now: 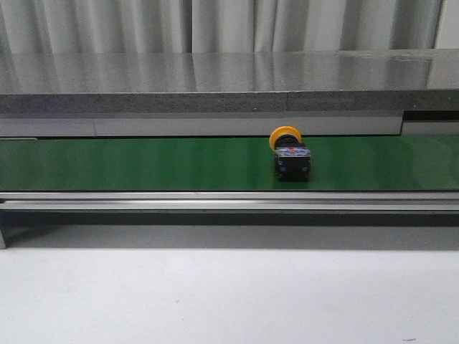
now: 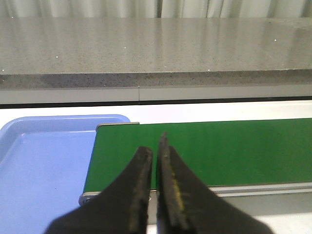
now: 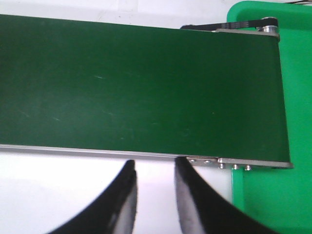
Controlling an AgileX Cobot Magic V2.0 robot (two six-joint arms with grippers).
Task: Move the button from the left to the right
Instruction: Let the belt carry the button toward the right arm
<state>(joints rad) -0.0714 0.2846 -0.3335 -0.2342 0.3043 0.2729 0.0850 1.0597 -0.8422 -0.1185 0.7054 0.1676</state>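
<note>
One button (image 1: 290, 153) with an unreadable red-blue label on the green belt (image 1: 143, 163); left hand (image 2: 155, 152) nearly closed, right hand (image 3: 155, 168) narrowly parted, both empty.

I'm working in what looks like a factory-style test cell: a green conveyor belt (image 1: 143, 163) on metal rails, a grey stone counter (image 1: 215, 79), curtains (image 1: 215, 25) behind.
</note>
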